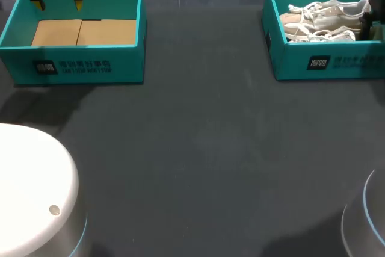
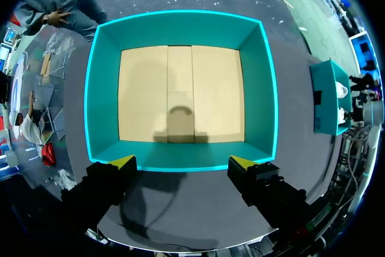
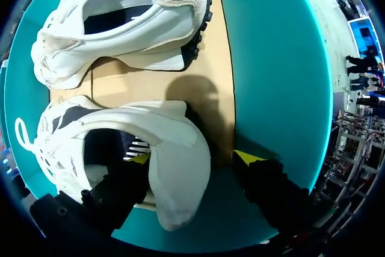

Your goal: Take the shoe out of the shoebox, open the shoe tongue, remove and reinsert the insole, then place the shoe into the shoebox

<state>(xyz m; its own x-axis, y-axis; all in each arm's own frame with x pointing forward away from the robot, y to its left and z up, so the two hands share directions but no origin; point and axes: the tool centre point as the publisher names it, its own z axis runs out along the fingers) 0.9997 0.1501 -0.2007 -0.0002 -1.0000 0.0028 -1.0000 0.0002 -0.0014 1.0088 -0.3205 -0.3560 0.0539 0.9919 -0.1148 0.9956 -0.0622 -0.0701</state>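
Two white shoes [image 1: 322, 22] lie side by side in the teal shoebox [image 1: 313, 61] at the back right. My right arm [image 1: 374, 10] hangs over that box's right end. In the right wrist view my right gripper [image 3: 194, 159] is open astride the heel of the nearer shoe [image 3: 174, 142]. One fingertip [image 3: 139, 159] is inside the shoe's opening, the other outside with a gap to the heel. The second shoe [image 3: 120, 34] lies just ahead. My left gripper [image 1: 59, 4] hangs open over a second, empty teal box [image 1: 84, 64], above its wall [image 2: 180, 161].
The empty box has a bare cardboard floor [image 2: 180, 94]. A dark table mat [image 1: 198, 148] spreads between the two boxes. A white rounded robot base [image 1: 30, 191] fills the front left corner and a grey one [image 1: 367, 221] the front right.
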